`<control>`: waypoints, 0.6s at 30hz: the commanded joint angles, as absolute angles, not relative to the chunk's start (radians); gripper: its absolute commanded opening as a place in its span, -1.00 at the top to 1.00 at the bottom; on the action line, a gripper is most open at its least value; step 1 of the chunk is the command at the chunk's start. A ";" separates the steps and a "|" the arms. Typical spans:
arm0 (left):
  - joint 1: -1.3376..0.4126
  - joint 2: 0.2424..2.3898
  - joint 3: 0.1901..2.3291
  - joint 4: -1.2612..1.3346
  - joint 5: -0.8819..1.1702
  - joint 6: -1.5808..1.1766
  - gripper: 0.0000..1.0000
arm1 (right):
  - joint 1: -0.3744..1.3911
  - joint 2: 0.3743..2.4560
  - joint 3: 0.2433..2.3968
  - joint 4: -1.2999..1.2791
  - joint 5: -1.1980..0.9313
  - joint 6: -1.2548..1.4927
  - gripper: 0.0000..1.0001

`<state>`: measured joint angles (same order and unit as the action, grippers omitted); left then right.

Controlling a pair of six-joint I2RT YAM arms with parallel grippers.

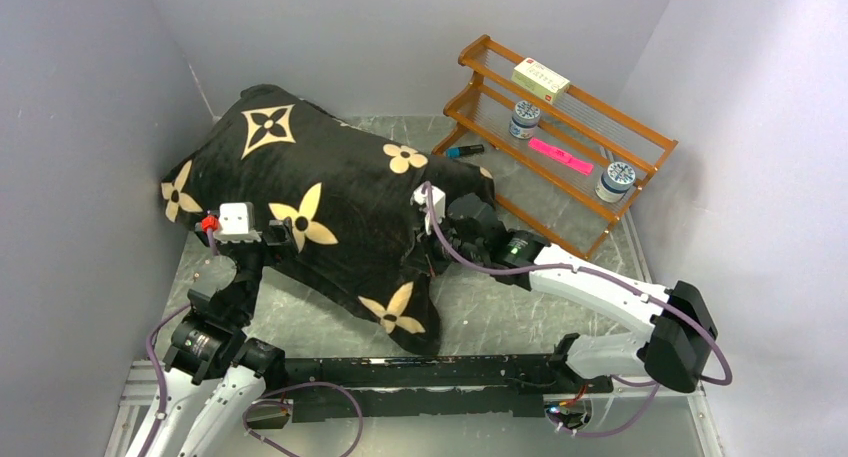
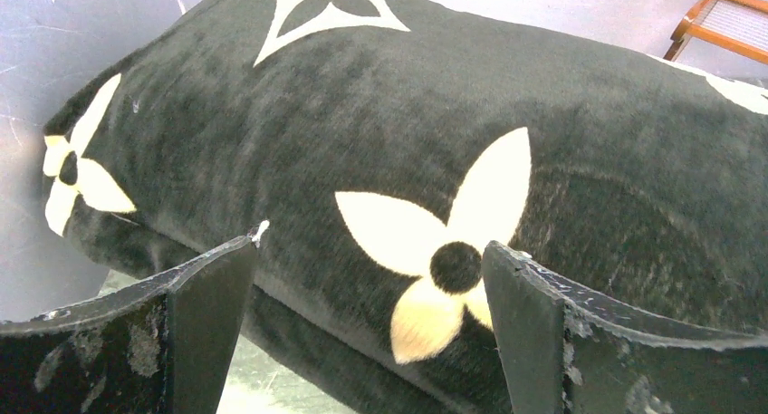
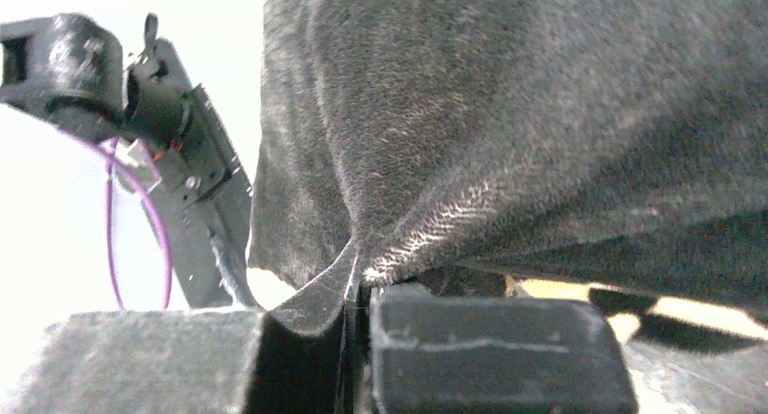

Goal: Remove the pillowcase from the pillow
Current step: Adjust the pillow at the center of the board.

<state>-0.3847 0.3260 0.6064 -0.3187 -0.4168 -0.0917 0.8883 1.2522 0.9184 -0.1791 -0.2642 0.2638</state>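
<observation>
The black plush pillowcase [image 1: 330, 192] with tan flower motifs lies bulging across the table's left and middle. It fully covers the pillow, so the pillow is hidden. My left gripper [image 1: 285, 239] stands open at the case's near left edge; in the left wrist view its gripper [image 2: 373, 246] spans a tan flower on the pillowcase [image 2: 408, 115] with nothing pinched. My right gripper [image 1: 425, 242] is at the case's right side. In the right wrist view that gripper [image 3: 358, 283] is shut on a puckered fold of the pillowcase [image 3: 543, 115], which hangs stretched above it.
A wooden two-shelf rack [image 1: 585, 107] stands at the back right, holding a box [image 1: 540, 80], two jars [image 1: 524, 119] [image 1: 614, 181] and a pink item [image 1: 560, 156]. A blue marker [image 1: 464, 150] lies by its foot. Grey walls close in left, back and right.
</observation>
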 commanded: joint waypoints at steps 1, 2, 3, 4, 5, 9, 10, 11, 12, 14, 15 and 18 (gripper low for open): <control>-0.376 0.349 0.629 -0.292 -0.427 -0.096 -0.99 | 0.986 1.174 0.962 -0.225 -0.419 0.226 1.00; -0.375 0.352 0.630 -0.293 -0.426 -0.097 -0.99 | 0.999 1.174 0.960 -0.217 -0.440 0.224 1.00; -0.374 0.354 0.630 -0.294 -0.425 -0.099 -0.99 | 1.013 1.177 0.954 -0.205 -0.452 0.227 1.00; -0.374 0.356 0.631 -0.295 -0.425 -0.101 -0.99 | 1.025 1.181 0.952 -0.193 -0.478 0.230 1.00; -0.373 0.357 0.632 -0.296 -0.427 -0.103 -0.99 | 1.038 1.187 0.953 -0.183 -0.498 0.234 1.00; -0.373 0.363 0.632 -0.300 -0.442 -0.114 -0.99 | 1.080 1.217 0.991 -0.185 -0.563 0.210 1.00; -0.372 0.367 0.634 -0.303 -0.451 -0.118 -0.99 | 1.086 1.223 1.003 -0.191 -0.570 0.201 1.00; -0.371 0.372 0.635 -0.304 -0.459 -0.124 -0.99 | 1.090 1.228 1.008 -0.192 -0.570 0.198 0.97; -0.371 0.380 0.637 -0.308 -0.469 -0.129 -0.99 | 1.090 1.231 1.014 -0.195 -0.567 0.193 0.80; -0.370 0.399 0.642 -0.314 -0.475 -0.139 -0.99 | 1.090 1.239 1.042 -0.222 -0.549 0.172 0.44; -0.370 0.409 0.646 -0.316 -0.475 -0.145 -0.99 | 1.089 1.248 1.063 -0.246 -0.540 0.151 0.24; -0.368 0.438 0.651 -0.322 -0.480 -0.167 -0.99 | 1.075 1.287 1.162 -0.342 -0.469 0.090 -0.13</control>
<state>-0.3740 0.4030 0.6064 -0.3233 -0.4530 -0.1261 1.0798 1.2659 1.0111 -0.2848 -0.4603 0.1787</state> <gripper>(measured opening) 0.996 0.474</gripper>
